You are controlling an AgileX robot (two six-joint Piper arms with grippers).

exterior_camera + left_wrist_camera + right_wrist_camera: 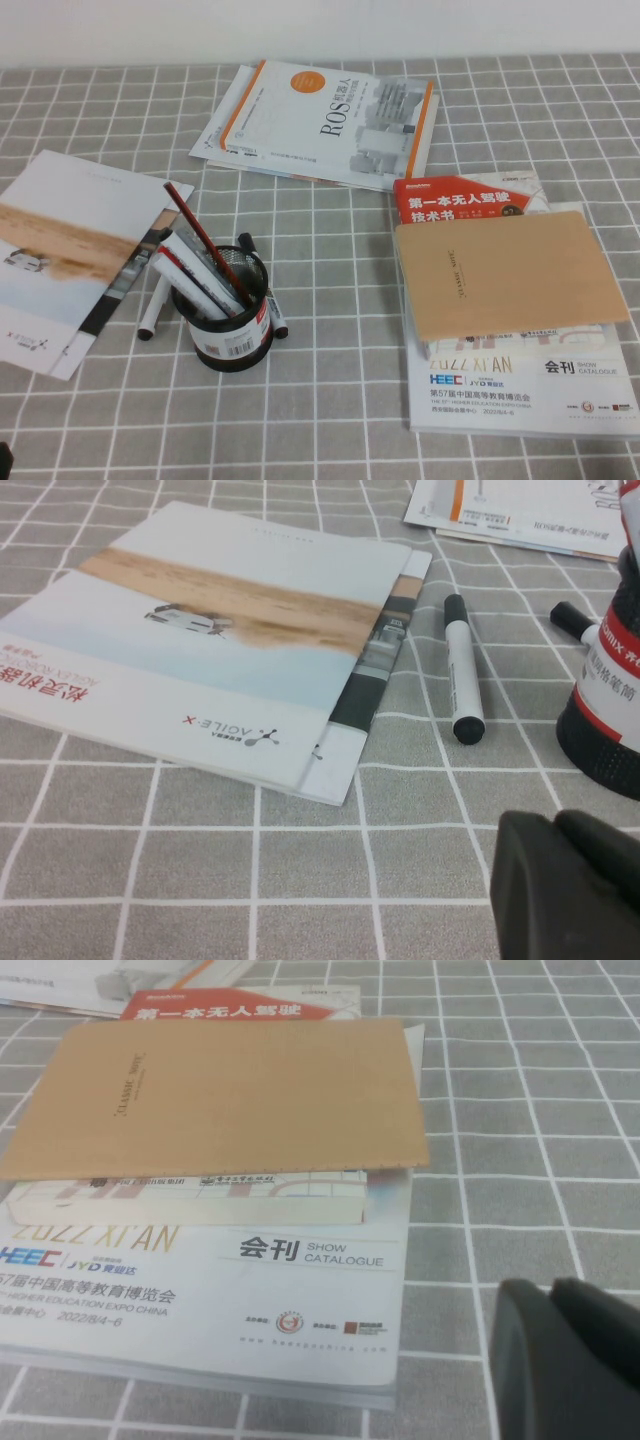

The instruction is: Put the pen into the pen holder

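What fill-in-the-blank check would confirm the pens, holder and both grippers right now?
1. A white marker lies flat on the cloth between the pen holder and the ___.
2. The pen holder stands upright and its mesh is coloured ___.
3. The right gripper, shut, hangs beside the catalogue and holds ___.
4. The left gripper hangs low beside the pen holder; the marker's nearer end is coloured ___.

Missing words: booklet; black; nothing; black

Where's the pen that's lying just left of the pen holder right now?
In the high view, the pen lies flat on the tablecloth on the robot's left, between the pen holder and the AgileX brochure, clear of the brochure's edge.
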